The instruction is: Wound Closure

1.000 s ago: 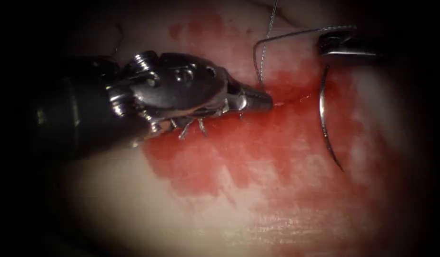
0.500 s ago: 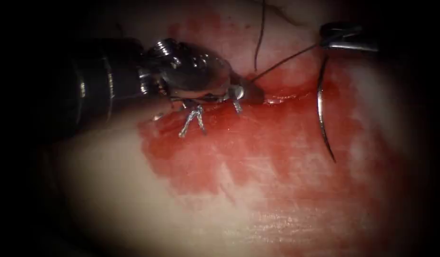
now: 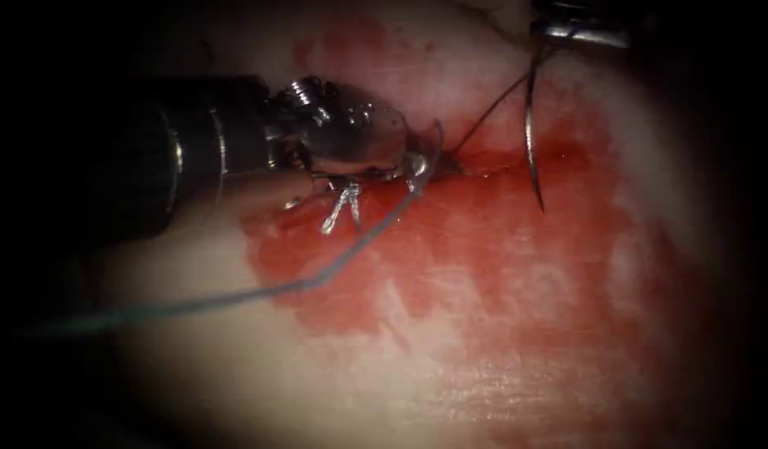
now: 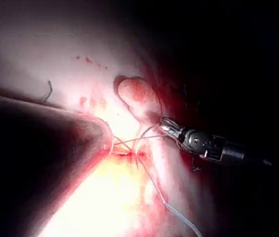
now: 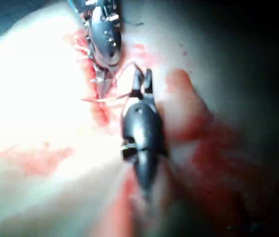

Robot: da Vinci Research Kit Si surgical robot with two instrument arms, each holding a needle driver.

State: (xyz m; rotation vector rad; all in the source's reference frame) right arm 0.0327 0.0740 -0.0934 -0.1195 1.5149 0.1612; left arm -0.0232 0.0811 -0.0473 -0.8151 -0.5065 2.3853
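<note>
Right tool [image 3: 579,32] has risen and shifted left since a second ago, jaws closed on the needle [image 3: 529,133] near its thread end; needle hangs free of the tissue [image 3: 500,333]. Thread [image 3: 334,266] now trails slack leftward. Left tool [image 3: 421,164] stays at the cut [image 3: 484,170], jaws closed, apparently gripping the thread.
</note>
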